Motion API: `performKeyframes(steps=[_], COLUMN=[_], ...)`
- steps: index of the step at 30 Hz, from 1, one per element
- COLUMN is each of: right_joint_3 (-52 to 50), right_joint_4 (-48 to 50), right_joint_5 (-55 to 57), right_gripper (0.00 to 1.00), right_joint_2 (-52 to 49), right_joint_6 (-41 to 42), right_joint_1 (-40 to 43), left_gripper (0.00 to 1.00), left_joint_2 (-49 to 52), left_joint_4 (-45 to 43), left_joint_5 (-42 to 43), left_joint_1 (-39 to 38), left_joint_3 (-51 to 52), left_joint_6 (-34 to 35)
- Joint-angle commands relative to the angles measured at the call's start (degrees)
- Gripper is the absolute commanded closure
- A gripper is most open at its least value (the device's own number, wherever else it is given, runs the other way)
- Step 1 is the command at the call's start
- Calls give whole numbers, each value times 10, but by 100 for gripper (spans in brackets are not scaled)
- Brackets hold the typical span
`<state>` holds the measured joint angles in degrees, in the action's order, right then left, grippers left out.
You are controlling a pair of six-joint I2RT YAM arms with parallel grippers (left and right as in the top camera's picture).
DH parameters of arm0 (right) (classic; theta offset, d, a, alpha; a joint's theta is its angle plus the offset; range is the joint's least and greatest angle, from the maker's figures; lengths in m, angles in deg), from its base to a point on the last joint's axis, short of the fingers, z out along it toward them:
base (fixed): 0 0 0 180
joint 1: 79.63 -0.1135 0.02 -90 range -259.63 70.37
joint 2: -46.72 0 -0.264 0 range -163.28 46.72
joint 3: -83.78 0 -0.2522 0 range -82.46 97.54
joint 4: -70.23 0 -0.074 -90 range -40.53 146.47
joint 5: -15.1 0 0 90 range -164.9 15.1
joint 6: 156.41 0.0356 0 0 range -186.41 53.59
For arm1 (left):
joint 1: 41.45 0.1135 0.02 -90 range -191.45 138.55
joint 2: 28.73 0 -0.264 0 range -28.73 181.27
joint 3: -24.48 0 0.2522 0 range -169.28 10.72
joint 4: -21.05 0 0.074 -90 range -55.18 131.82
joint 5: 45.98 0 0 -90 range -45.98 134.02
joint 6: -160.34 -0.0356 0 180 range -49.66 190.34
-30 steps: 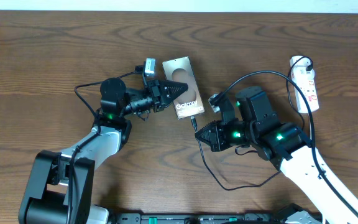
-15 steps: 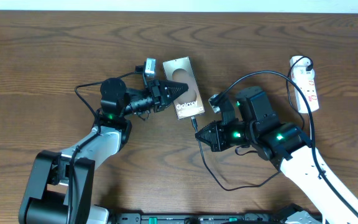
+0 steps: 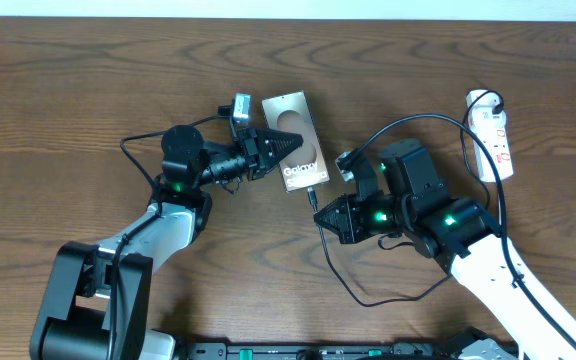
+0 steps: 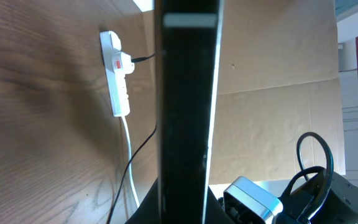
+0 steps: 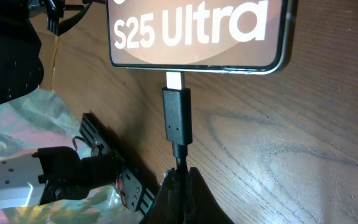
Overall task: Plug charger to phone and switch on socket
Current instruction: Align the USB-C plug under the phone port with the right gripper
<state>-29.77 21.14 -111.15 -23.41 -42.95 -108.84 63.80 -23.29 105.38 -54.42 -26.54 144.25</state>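
- A phone [image 3: 304,150] lies flat near the middle of a wooden table [image 3: 88,80], lettering up.
- The left gripper [image 3: 278,146] steadies the phone, its fingers closed on the left edge.
- The right gripper [image 5: 179,179] pinches the thin black charger [image 5: 180,154] just behind its connector [image 5: 176,115], fingers tight on the cable.
- The connector's silver tip meets the phone's bottom edge. Bare metal shows, so it is probably not fully seated.
- The white socket [image 3: 492,135] lies well apart at the far right, and the charger's other end reaches it.
- The cable looks light and limp and would likely buckle if pushed, so the stiff connector body is the better hold. The phone looks rigid, smooth and probably slippery.
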Motion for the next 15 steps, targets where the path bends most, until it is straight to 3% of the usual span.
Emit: performKeyframes(steps=[1,15], right_joint_3=[2,2], right_joint_4=[-2,-2], right_joint_5=[-1,-1], right_gripper=[99,99], right_joint_2=[1,1], right_joint_6=[-1,1], right_joint_1=[-5,-5], left_gripper=[93,93], left_joint_2=[-8,-8], left_joint_4=[-10,-10], left_joint_5=[10,9], left_joint_1=[-1,-1], left_joint_3=[-13,-13], left_joint_6=[5,19])
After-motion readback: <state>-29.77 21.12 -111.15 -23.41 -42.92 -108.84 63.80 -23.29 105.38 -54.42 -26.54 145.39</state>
